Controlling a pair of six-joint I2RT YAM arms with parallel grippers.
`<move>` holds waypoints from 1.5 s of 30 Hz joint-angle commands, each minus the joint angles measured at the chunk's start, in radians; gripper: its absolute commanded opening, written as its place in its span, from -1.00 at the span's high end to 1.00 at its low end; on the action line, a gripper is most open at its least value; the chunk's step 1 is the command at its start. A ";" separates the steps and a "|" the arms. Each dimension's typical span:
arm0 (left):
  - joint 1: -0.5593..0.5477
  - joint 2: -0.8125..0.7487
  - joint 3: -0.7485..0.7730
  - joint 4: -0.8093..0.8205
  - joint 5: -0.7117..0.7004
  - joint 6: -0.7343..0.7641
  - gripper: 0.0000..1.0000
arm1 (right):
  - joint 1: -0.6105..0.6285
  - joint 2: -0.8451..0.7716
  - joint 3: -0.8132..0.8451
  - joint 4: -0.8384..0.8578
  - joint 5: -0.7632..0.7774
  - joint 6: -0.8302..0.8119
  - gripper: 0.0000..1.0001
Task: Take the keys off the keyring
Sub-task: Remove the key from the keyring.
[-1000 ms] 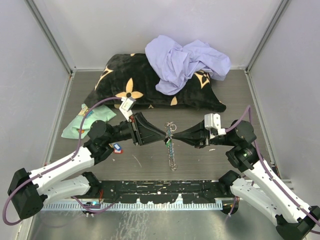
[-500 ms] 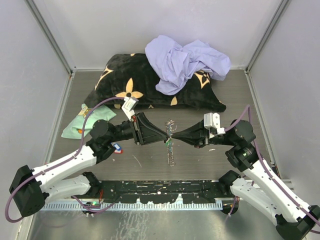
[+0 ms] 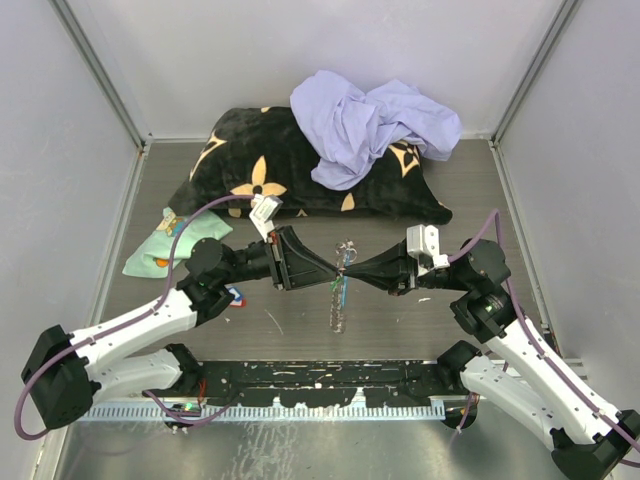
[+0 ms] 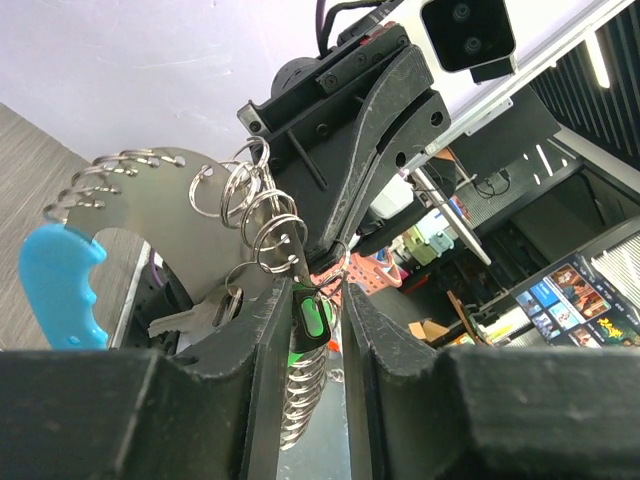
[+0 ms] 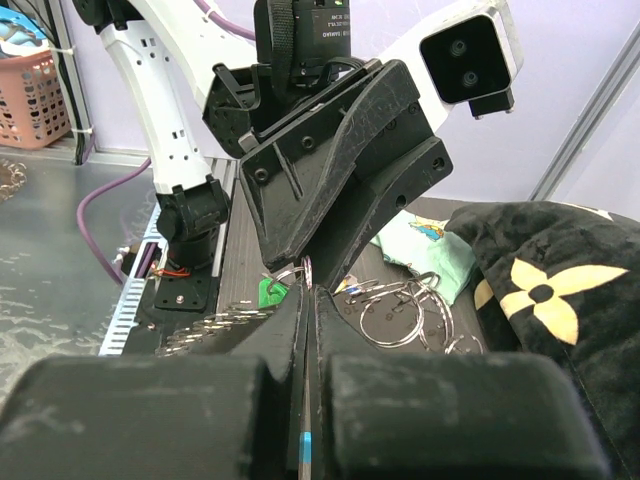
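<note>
Left fingers [image 4: 250, 400] closing on green-tagged key [image 4: 312, 325], right fingers [image 5: 255, 400] clamped on keyring [image 3: 338, 312], black pillow [image 3: 260, 160] behind.

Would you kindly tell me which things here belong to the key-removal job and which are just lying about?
Part of the job:
- keyring, held up between both tools
- green-tagged key
- left tool
- right tool

Just lying about:
- black flowered pillow
- lilac cloth
- mint-green cloth
</note>
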 commanded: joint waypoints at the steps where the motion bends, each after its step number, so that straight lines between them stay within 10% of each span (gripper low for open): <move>1: -0.009 -0.003 0.003 0.056 0.020 -0.009 0.46 | -0.005 0.000 0.050 0.063 0.015 -0.003 0.99; 45: -0.010 -0.008 0.028 -0.101 0.027 0.007 0.95 | -0.009 0.009 0.079 0.048 0.018 -0.008 0.99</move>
